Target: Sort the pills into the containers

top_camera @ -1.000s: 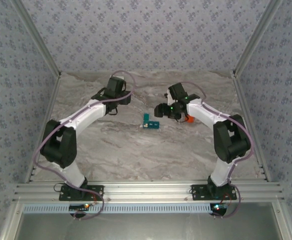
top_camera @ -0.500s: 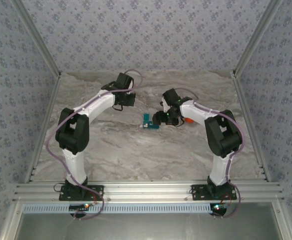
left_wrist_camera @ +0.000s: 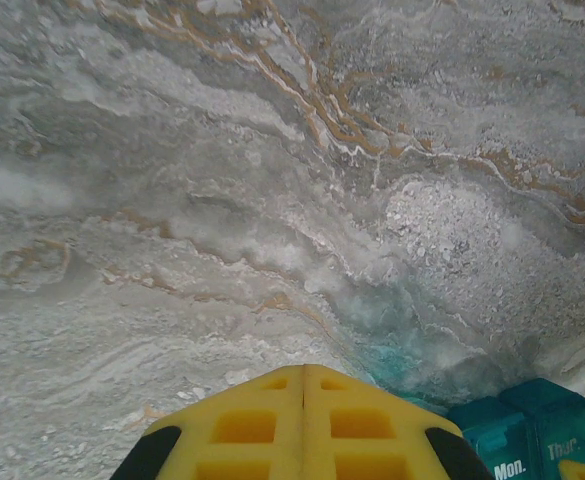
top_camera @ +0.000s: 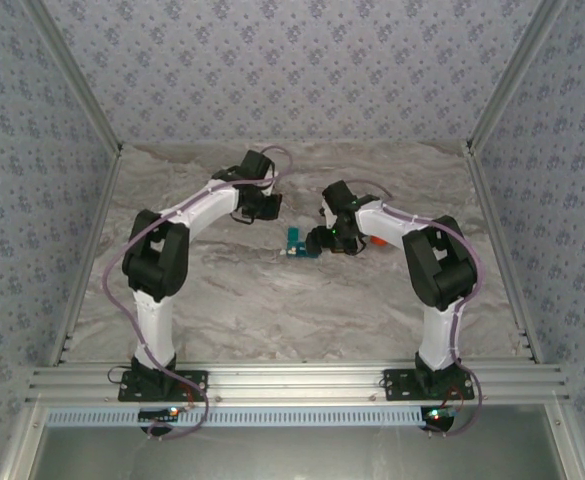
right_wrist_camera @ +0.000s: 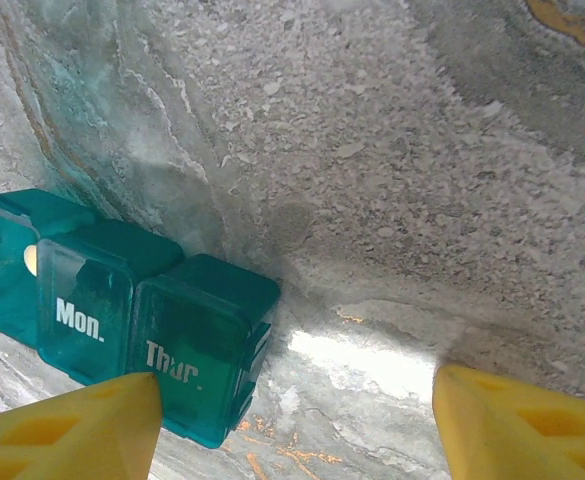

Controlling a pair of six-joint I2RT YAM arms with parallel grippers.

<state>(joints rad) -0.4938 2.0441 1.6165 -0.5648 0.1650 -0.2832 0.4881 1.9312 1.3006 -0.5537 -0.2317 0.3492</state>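
Note:
The containers are a small teal box (top_camera: 298, 243) with lidded compartments marked "Mon." and "Thur." (right_wrist_camera: 137, 335), lying mid-table. My right gripper (right_wrist_camera: 297, 430) is open just right of the box. Its left finger (right_wrist_camera: 72, 435) is in front of the "Mon." lid and its right finger (right_wrist_camera: 522, 425) is over bare table. In the top view the right gripper (top_camera: 320, 239) is at the box's right end. My left gripper (left_wrist_camera: 304, 378) is shut on nothing, low over the marble; the teal box (left_wrist_camera: 527, 430) shows at its lower right. A pale pill can be made out in the box.
An orange bottle (top_camera: 377, 240) stands behind the right wrist, right of the box. The marble tabletop (top_camera: 222, 300) is bounded by patterned walls and an aluminium rail (top_camera: 292, 380) at the near edge. A small white speck (top_camera: 284, 254) lies at the box's left end.
The left arm has swung right toward the box and its gripper has shut. The right gripper has moved down to the box's right end, staying open.

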